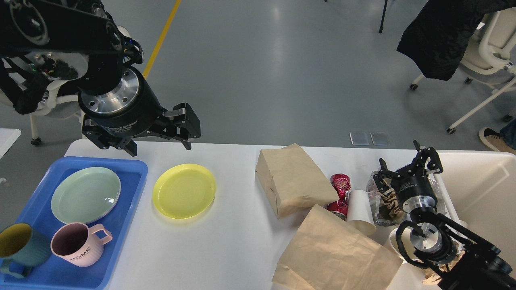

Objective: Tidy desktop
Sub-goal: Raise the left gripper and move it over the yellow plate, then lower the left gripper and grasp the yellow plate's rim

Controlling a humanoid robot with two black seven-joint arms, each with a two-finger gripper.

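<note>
Our left gripper (159, 147) hangs above the far left part of the surface with its fingers (186, 121) spread and nothing between them, over the gap between the blue tray (133, 209) and the yellow plate (184, 191). Our right gripper (406, 167) has its fingers spread too, poised over a clear crumpled wrapper (379, 201) at the right end, beside a cream bin (479, 185). The desktop (238, 237) fills the lower view and carries the tray with a green plate (85, 195), a pink mug (78, 244) and a teal mug (20, 247), plus two brown paper bags (292, 181), a red packet (340, 187) and a white paper cup (360, 212).
</note>
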